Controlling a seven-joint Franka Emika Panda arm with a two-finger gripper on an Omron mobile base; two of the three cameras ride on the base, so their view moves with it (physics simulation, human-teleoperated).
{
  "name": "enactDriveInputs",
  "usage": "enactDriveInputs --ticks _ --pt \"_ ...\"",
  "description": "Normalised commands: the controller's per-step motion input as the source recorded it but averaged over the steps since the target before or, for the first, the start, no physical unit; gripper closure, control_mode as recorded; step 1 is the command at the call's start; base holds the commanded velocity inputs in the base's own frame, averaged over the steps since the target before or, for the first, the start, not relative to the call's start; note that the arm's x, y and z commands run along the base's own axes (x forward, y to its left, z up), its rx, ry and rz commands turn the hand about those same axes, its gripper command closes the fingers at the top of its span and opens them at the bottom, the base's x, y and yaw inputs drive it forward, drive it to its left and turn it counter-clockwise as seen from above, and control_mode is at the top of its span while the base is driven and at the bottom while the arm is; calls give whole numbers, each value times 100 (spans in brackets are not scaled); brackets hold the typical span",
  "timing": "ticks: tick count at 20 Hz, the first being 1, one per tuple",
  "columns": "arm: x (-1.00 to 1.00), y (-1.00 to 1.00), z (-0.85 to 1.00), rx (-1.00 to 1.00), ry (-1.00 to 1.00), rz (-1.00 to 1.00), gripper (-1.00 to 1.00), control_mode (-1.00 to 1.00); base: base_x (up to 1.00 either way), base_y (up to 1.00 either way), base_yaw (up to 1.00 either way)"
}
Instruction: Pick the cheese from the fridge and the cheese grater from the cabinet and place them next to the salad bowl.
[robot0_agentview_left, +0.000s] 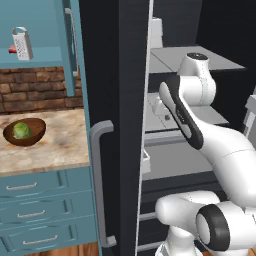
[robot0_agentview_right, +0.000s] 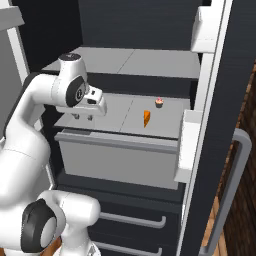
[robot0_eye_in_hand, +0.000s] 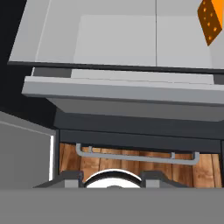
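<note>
A white robot arm reaches into the open black fridge (robot0_agentview_right: 220, 100), its gripper (robot0_agentview_right: 83, 116) poised in front of the left part of a smooth grey shelf (robot0_agentview_right: 165, 120); whether the pincer's tips stand apart or together cannot be told. The cheese (robot0_agentview_right: 146, 118), a small orange wedge standing upright on that shelf, sits at about 3 o'clock from the gripper in the right base view, well apart from it; in the hand view its flat face shows small dark holes at 1 o'clock. A tiny pink-topped cupcake (robot0_agentview_right: 159, 102) rests just behind the wedge at 1 o'clock. The fridge door carries a long rounded grey bar handle (robot0_agentview_left: 101, 185). At 9 o'clock in the left base view, the dark-brown wooden salad bowl (robot0_agentview_left: 35, 136) holds a green lettuce head (robot0_agentview_left: 22, 130) on a mottled beige stone counter (robot0_agentview_left: 60, 145). Above, the silver tapered cheese grater (robot0_agentview_left: 21, 43), perforated and loop-handled, stands on the shelf of the teal cabinet (robot0_agentview_left: 67, 50), over a red brick wall (robot0_agentview_left: 35, 92).
</note>
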Motion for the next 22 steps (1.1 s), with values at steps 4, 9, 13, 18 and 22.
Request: enactDriveInputs --ticks 4,9,13,18,22 --pt "-6 -6 -3 0 -3 -1 -100 -100 0 0 0" --pt "-17 -47 -5 7 -26 8 -100 -100 0 0 0" --pt "-7 -41 0 0 -25 5 -100 -100 0 0 0" --pt "0 -28 -3 0 -24 0 -100 -100 0 0 0" --pt "8 -36 -3 0 -17 0 -100 -100 0 0 0"
